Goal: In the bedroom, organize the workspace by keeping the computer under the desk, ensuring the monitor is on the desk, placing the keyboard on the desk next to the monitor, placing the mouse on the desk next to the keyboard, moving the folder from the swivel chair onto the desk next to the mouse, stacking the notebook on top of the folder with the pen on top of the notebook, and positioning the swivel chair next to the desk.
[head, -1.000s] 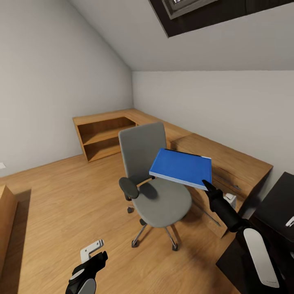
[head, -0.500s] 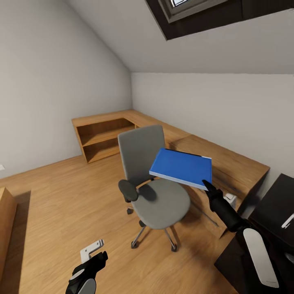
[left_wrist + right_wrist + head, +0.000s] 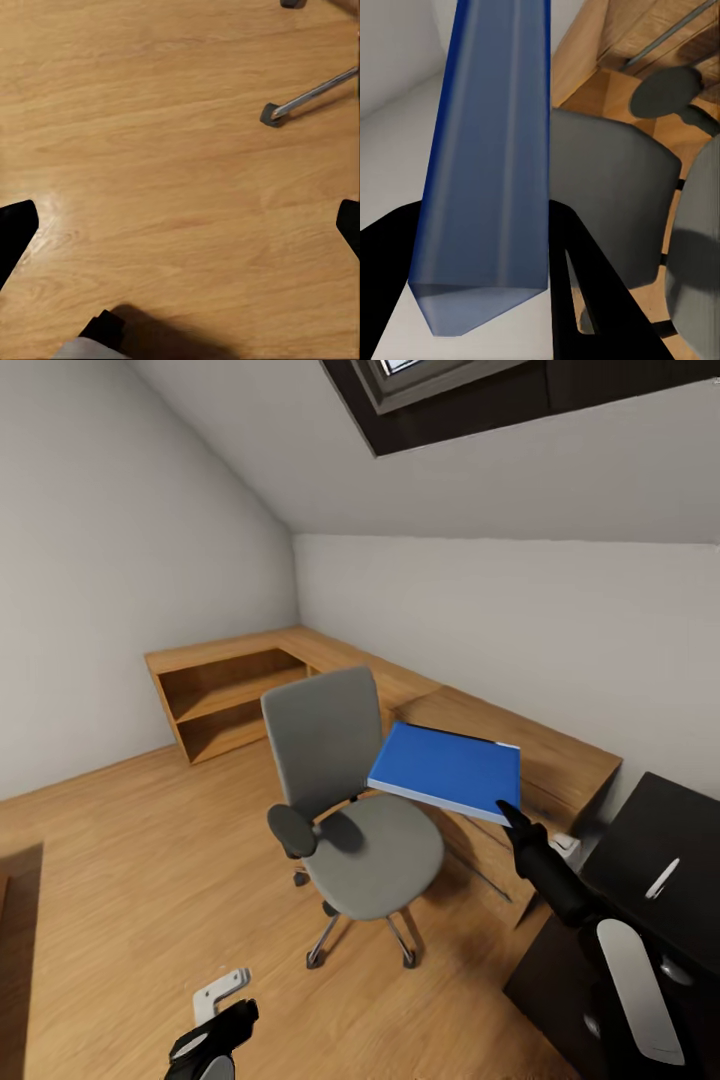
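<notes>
Folder (image 3: pixel 445 770): blue, flat, apparently stiff and light; held level above the swivel chair (image 3: pixel 350 800) seat, pinched at one corner by the right gripper (image 3: pixel 508 815). A mid-edge hold would likely sag less. Left gripper (image 3: pixel 180 225): spread wide, empty, over floor.

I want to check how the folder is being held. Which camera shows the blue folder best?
The head view: it shows the whole folder lifted above the swivel chair, pinched at one corner by the right gripper. The right wrist view shows the folder only as a close blue strip between the fingers.
</notes>
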